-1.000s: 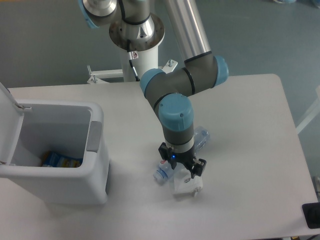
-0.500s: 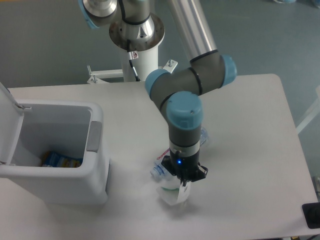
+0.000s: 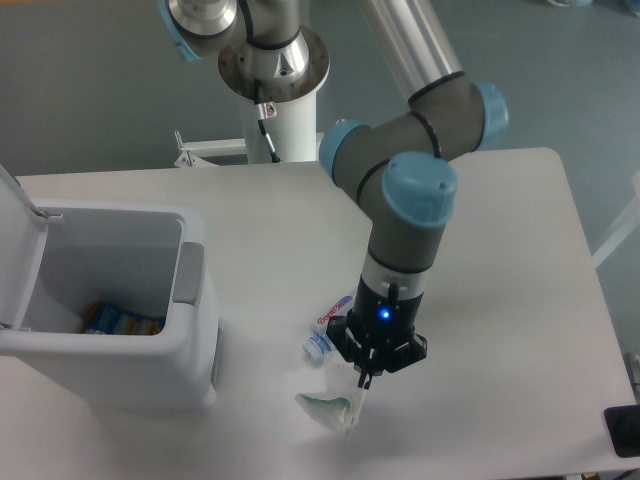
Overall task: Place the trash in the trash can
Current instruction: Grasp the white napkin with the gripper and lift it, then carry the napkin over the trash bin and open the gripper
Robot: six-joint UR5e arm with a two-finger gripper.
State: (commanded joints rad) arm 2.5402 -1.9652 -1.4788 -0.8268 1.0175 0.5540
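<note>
My gripper points down over the front middle of the table, shut on the whitish crumpled wrapper, which hangs from its fingertips just above the tabletop. The crushed clear bottle, with a white cap and pink label, lies on the table just left of the gripper; most of it is hidden behind the wrist. The white trash can stands at the left with its lid swung open.
A blue-and-yellow item lies inside the can. The arm's base stands behind the table's far edge. A black object sits at the front right corner.
The arm has swung right and the gripper has turned and risen slightly, carrying the wrapper forward and left. The bottle is now mostly hidden behind the wrist.
</note>
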